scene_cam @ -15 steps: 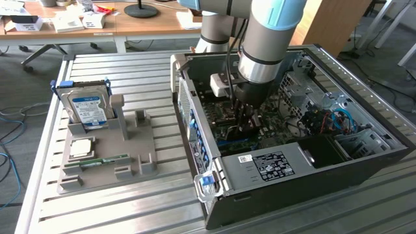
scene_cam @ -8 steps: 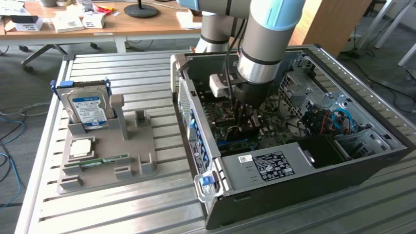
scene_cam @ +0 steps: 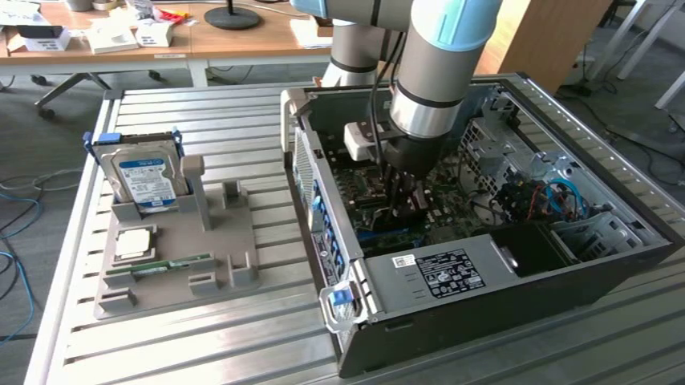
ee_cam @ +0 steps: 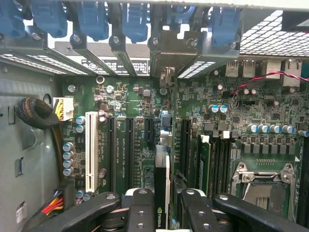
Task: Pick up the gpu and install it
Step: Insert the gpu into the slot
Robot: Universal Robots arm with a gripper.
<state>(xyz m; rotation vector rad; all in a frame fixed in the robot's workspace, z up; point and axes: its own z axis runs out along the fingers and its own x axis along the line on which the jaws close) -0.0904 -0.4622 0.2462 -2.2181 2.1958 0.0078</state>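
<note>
In the exterior view my arm reaches down into the open computer case (scene_cam: 428, 277), with my gripper (scene_cam: 411, 202) low over the motherboard. In the wrist view the gpu (ee_cam: 162, 188) appears edge-on as a thin dark card with a green logo, upright between my two black fingers (ee_cam: 140, 208). My gripper (ee_cam: 163, 212) is shut on it. The card stands in line with a black expansion slot (ee_cam: 165, 123) on the green motherboard (ee_cam: 227, 96). Its far end points at the metal rear bracket area (ee_cam: 169, 53). Whether its lower edge touches the slot is hidden.
A grey holder (scene_cam: 230, 265) to the exterior view's left carries a silver hard drive (scene_cam: 144, 178), a narrow green memory stick (scene_cam: 160, 266) and a small square chip (scene_cam: 134, 241). On the board are a white slot (ee_cam: 91, 150), black cables (ee_cam: 36, 113) and an empty processor socket (ee_cam: 263, 186).
</note>
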